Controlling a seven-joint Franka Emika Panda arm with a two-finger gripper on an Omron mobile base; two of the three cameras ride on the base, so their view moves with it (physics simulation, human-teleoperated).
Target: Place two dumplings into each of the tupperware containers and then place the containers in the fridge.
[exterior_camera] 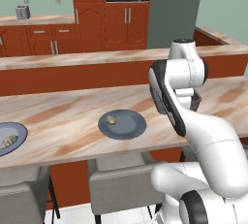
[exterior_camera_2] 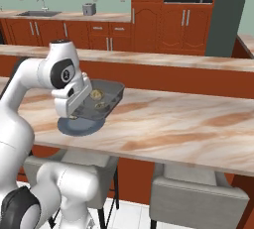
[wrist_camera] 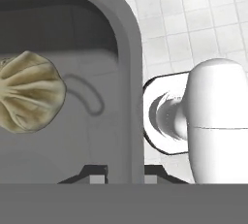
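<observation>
A dark grey tupperware container [exterior_camera_2: 110,94] hangs tilted just above the counter, and my gripper [exterior_camera_2: 83,105] is shut on its near wall. Two dumplings lie in it, one [exterior_camera_2: 95,94] toward the back and the other [exterior_camera_2: 100,105] nearer the hand. In the hand view the container's wall [wrist_camera: 131,72] runs between my fingertips [wrist_camera: 98,179], with one pleated dumpling [wrist_camera: 29,97] on the floor of the tray. Another dumpling [exterior_camera: 111,120] sits on a round blue-grey plate [exterior_camera: 128,127]. The tall grey fridge [exterior_camera_2: 224,20] stands at the back.
Under the lifted container lies a blue-grey plate [exterior_camera_2: 74,126]. A second plate [exterior_camera: 14,133] with a dumpling [exterior_camera: 7,142] sits at the counter's left end. Grey stools [exterior_camera_2: 198,203] stand along the counter's near side. A raised ledge [exterior_camera_2: 163,60] runs behind the counter.
</observation>
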